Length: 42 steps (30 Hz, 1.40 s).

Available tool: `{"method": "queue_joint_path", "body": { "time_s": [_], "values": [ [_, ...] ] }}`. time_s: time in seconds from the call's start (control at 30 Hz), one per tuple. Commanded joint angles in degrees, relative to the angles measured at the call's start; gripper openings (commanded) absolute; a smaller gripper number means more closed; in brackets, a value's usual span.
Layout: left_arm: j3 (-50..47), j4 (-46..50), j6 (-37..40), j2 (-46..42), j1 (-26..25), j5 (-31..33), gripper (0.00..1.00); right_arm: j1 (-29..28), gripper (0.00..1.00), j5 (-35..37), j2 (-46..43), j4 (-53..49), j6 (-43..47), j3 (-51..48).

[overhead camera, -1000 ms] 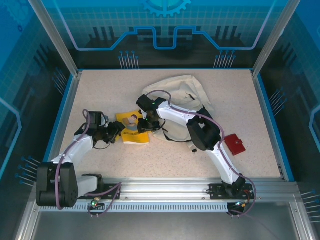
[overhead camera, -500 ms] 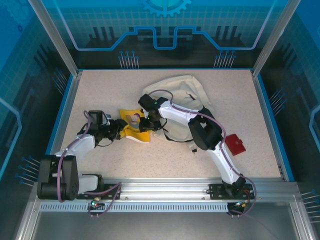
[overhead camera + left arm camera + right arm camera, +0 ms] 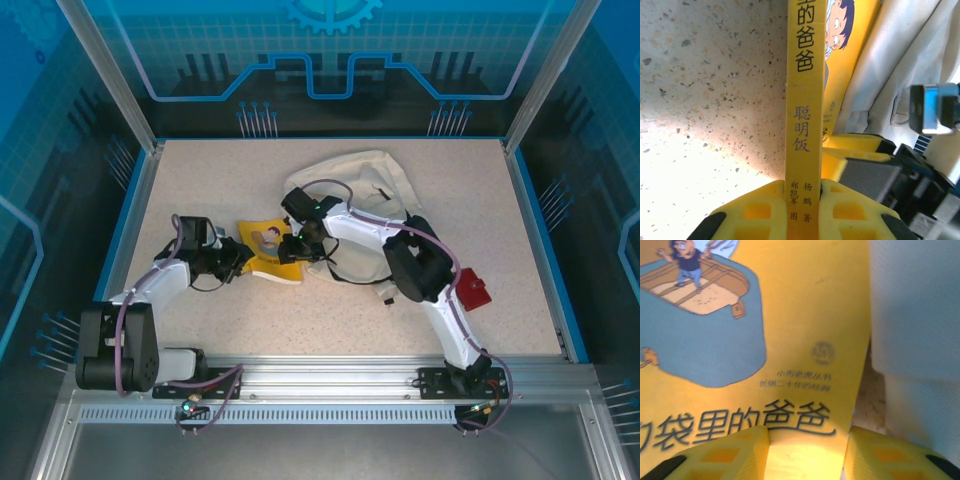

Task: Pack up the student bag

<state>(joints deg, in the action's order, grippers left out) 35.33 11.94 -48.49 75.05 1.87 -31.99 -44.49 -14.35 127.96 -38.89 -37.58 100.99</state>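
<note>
One book (image 3: 268,250) nearer one student bag (image 3: 365,180)

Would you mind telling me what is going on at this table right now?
Two robot arms are packing a cream bag, and both are at a yellow book lying just beside it. The left tool is clamped on the book's spine. The right tool has its fingers either side of the book's far edge; whether it grips is unclear. The book is not yet in the bag. A small red case lies to the right.
</note>
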Motion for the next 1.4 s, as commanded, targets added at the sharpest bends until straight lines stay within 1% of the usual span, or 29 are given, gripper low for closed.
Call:
{"method": "queue_joint_path", "body": {
  "time_s": [0.0,0.13,0.27,0.4,0.53,0.7,0.77,0.83,0.9,1.03,1.27,1.37],
  "values": [
    [2.59,0.55,0.54,-3.1,-0.73,-1.13,0.07,1.43,0.53,-6.93,-10.92,7.23,-1.61,-5.64],
    [4.31,1.06,-2.02,-7.49,-0.7,0.88,0.06,3.82,0.69,-9.17,-21.55,16.28,-6.35,-15.0],
    [6.12,-1.53,-6.97,-11.98,-0.73,2.71,0.06,6.54,0.8,-12.83,-29.43,25.84,-13.31,-24.44],
    [7.65,-6.72,-12.9,-15.02,-1.2,4.6,0.06,8.29,0.87,-14.53,-34.82,35.21,-20.35,-31.15],
    [10.05,-12.06,-17.32,-16.64,-4.12,9.13,0.06,9.89,0.92,-15.45,-38.83,43.3,-28.15,-36.24],
    [11.51,-21.14,-22.44,-15.37,-9.92,16.52,0.06,11.56,0.94,-16.21,-41.05,54.79,-39.37,-40.93],
    [11.67,-25.5,-24.12,-14.07,-12.35,19.59,0.06,12.03,0.94,-16.07,-41.46,61.11,-44.0,-42.79],
    [11.9,-28.78,-25.07,-12.67,-14.69,22.09,0.06,12.26,0.95,-15.48,-41.72,65.16,-47.11,-43.92],
    [12.37,-30.43,-26.4,-11.28,-16.7,24.2,0.06,12.04,0.97,-14.52,-41.81,66.18,-49.76,-44.11],
    [13.13,-32.79,-28.19,-8.84,-19.79,27.2,0.07,11.25,0.97,-12.91,-40.07,73.73,-56.75,-45.05],
    [13.25,-34.84,-29.15,-7.65,-23.25,30.4,0.07,10.48,0.96,-8.8,-37.55,77.32,-61.74,-44.41],
    [13.01,-36.95,-29.17,-7.18,-24.01,31.06,0.07,10.4,0.95,-8.7,-36.75,76.87,-62.75,-43.4]
  ]
}}
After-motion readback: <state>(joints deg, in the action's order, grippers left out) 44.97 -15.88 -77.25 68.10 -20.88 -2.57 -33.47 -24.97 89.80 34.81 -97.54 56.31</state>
